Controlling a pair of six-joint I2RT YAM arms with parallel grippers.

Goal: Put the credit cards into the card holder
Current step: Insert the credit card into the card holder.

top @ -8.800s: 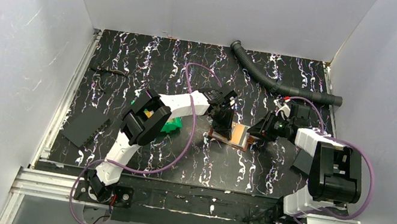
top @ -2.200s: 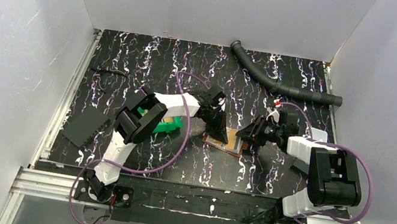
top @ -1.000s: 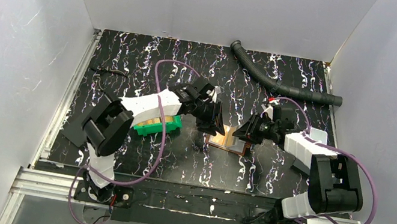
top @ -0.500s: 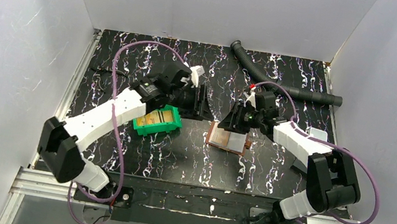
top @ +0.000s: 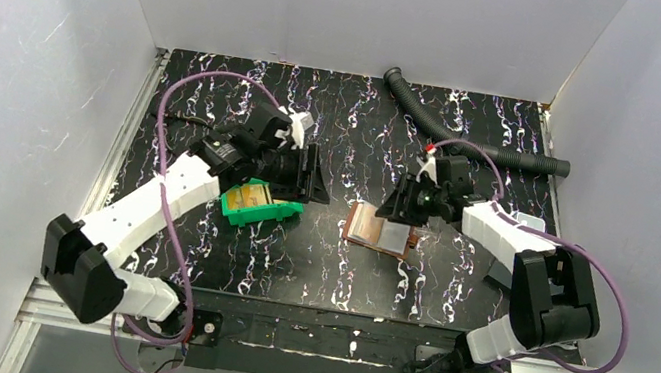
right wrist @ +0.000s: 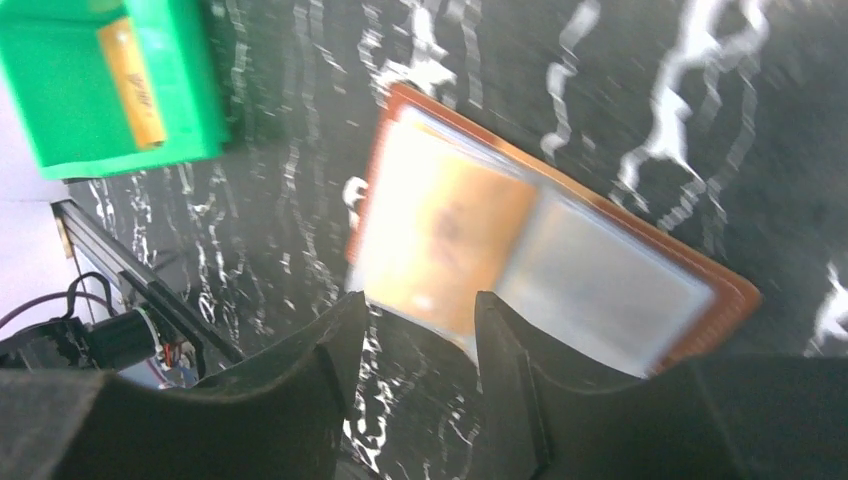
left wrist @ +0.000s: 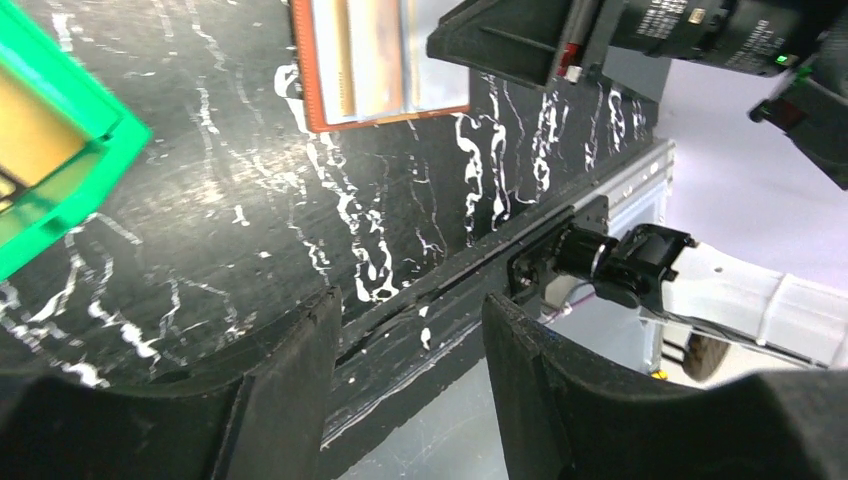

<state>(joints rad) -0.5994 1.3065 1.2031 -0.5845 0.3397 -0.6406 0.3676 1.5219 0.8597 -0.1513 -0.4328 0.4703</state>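
1. Card holder (top: 382, 229) is seen from above, lying open and flat near the centre of the black marbled table (top: 220, 97), to the right of the green bin (top: 260, 205).
2. In that overhead frame the left gripper (top: 308, 175) is held just right of the bin, and the right gripper (top: 402, 204) is held over the holder's upper edge. Whether either claw is parted cannot be told from above.
3. Only in the left wrist view are the left fingers (left wrist: 280, 400) shown spread apart with nothing between them. The holder is seen at the top of that frame, with a corner of the bin at the left edge.
4. Only in the right wrist view, which is blurred, are the right fingers (right wrist: 300, 410) shown parted and empty. An orange card (right wrist: 445, 225) is seen in the holder's left pocket, and a yellowish card (right wrist: 130, 85) inside the bin at upper left.
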